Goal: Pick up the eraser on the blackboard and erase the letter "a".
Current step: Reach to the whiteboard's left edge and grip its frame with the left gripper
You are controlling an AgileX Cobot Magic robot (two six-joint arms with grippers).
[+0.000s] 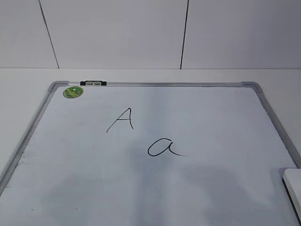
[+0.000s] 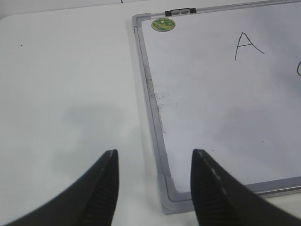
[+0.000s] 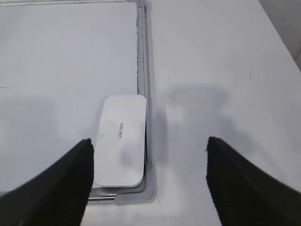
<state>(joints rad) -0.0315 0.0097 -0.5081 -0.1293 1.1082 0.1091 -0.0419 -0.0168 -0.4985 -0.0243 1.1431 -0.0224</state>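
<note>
The eraser (image 3: 120, 147) lies in the blackboard's (image 3: 141, 56) near right corner, long axis along the frame, slightly left of the right gripper (image 3: 148, 181), whose wide-spread fingers (image 3: 61, 188) hover empty, nearer than the left.

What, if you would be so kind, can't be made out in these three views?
- The eraser: cut off by the exterior view's right edge; its grey lettering is too small in the right wrist view.
- The letter "a": cut off by the left wrist view's right edge.
- Green sticker: print too small to read.
</note>
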